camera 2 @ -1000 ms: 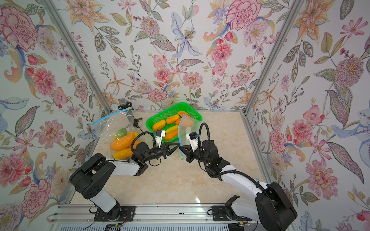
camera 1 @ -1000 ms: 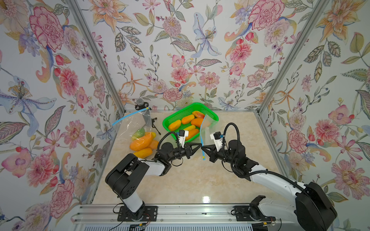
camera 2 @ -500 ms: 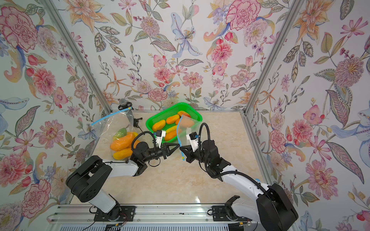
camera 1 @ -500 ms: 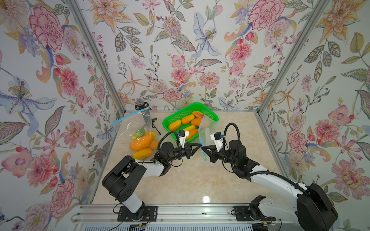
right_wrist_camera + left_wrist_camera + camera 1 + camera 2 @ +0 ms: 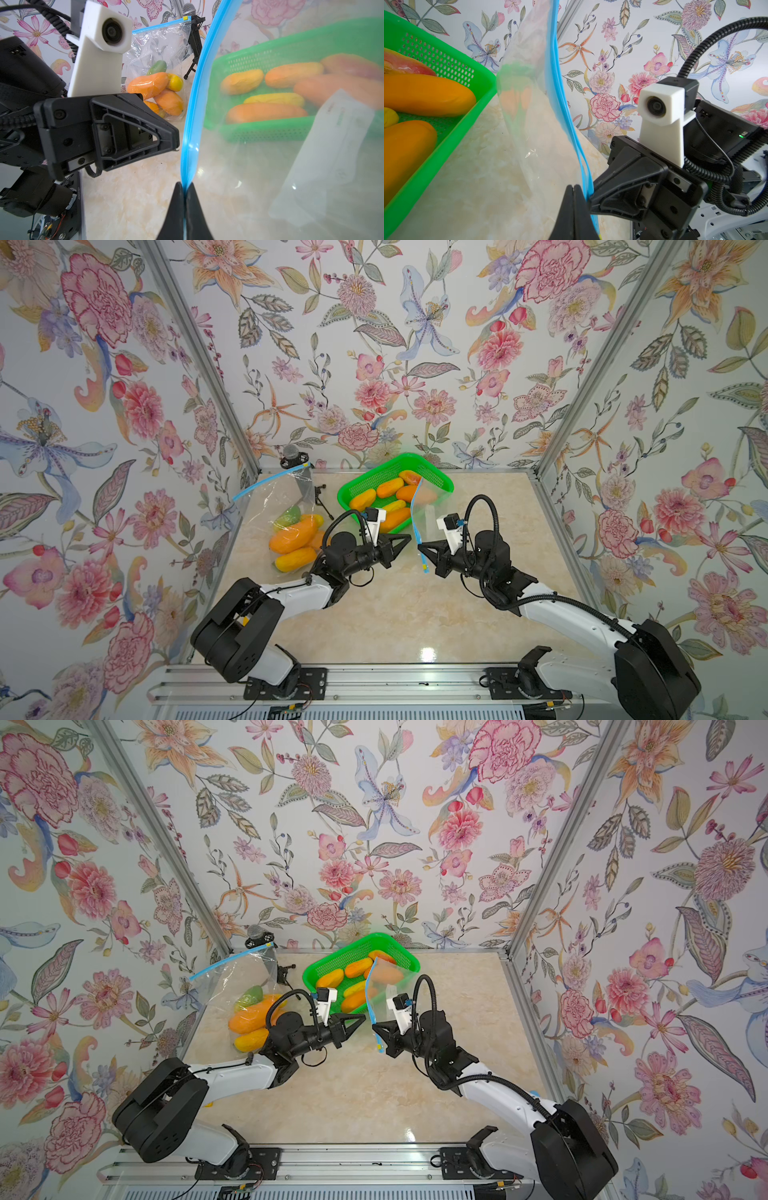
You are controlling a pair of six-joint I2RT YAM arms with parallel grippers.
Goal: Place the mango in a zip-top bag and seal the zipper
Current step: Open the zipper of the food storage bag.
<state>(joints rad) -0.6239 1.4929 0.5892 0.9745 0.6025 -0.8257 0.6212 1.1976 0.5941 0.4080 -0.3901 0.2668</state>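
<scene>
Small black microphone on tripod (image 5: 291,452), 11 o'clock corner of beige marble-pattern tabletop (image 5: 395,614). Floral-print wallpaper walls (image 5: 374,344) on three sides.

Clear blue-zippered bag (image 5: 259,155) upright beside orange mangoes (image 5: 390,487)

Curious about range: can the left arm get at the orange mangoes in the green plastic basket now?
Probably yes: the orange mangoes in the green plastic basket lie beyond the shut left gripper; the clear blue-zippered bag hangs beside, not across.

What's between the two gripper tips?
Only the bag's blue zipper strip, between the left gripper and the right gripper, which pinches it; shows in both top views.
</scene>
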